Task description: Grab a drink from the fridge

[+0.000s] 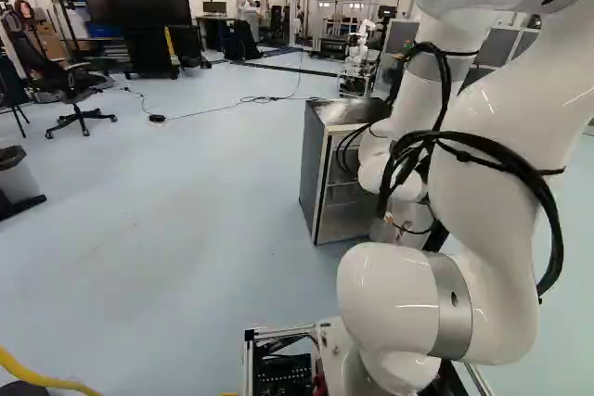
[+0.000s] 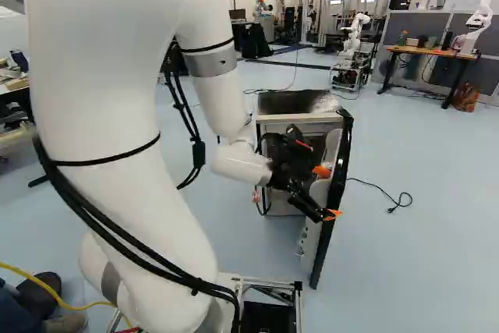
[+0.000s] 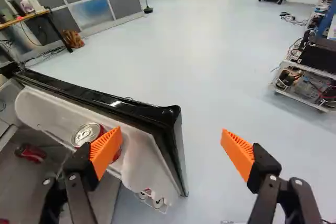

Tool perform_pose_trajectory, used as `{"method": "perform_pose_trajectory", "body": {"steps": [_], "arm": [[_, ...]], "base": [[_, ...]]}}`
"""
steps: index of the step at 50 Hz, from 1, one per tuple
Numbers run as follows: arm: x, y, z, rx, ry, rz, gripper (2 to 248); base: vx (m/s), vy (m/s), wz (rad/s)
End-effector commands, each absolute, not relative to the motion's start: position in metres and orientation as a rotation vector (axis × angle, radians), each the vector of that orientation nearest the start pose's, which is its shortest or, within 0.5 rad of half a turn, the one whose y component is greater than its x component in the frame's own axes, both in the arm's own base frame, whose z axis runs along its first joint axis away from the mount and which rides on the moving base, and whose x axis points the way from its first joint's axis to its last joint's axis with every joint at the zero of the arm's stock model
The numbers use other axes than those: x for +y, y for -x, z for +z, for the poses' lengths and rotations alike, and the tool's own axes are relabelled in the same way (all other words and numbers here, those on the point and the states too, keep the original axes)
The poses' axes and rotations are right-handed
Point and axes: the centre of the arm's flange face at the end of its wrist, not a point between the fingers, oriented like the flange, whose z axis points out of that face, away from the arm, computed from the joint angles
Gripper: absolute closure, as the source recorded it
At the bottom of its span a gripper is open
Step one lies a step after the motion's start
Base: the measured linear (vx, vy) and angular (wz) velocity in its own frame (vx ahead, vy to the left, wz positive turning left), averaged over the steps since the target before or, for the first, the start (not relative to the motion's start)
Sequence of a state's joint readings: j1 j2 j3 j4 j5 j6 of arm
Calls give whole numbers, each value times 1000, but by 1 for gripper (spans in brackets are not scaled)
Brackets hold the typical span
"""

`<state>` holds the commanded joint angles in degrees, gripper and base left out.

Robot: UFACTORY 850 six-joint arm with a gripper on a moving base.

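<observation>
In the right base view, working from left to right, we find the white arm (image 2: 117, 122) first, reaching toward the fridge (image 2: 292, 101). The fridge stands open, and a red can (image 3: 31, 153) lies on its side inside, apart from the tool (image 3: 171, 132).

The drink can (image 3: 86, 133) stands in the shelf (image 3: 44, 108) on the inner side of the door (image 3: 113, 103). One orange pad (image 3: 106, 150) is at the can and partly hides it in the wrist view; we cannot tell whether they touch. The tool is open and grips nothing. Its fingers stand wide apart, and the near end of the door lies between them.

Farther right, a black cable (image 2: 398, 199) runs along the floor (image 2: 437, 263).

We judge the drink can light enough for one grip. If full, it should feel firm; its thin wall can still dent under excess force, and a chilled surface can be slippery. We should take hold of opposite sides of the body below the rim, with both pads level, then lift straight up past the shelf edge. Closing from the present position risks clamping the door instead.
</observation>
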<state>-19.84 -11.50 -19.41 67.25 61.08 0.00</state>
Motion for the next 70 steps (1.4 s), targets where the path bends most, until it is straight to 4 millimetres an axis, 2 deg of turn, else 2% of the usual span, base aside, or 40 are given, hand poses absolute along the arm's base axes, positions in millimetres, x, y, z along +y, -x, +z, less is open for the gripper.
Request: {"method": "perform_pose_trajectory", "body": {"steps": [70], "arm": [[-321,-326,300,-1758,-1227,1057,3]], "base": [[0,0,0]]}}
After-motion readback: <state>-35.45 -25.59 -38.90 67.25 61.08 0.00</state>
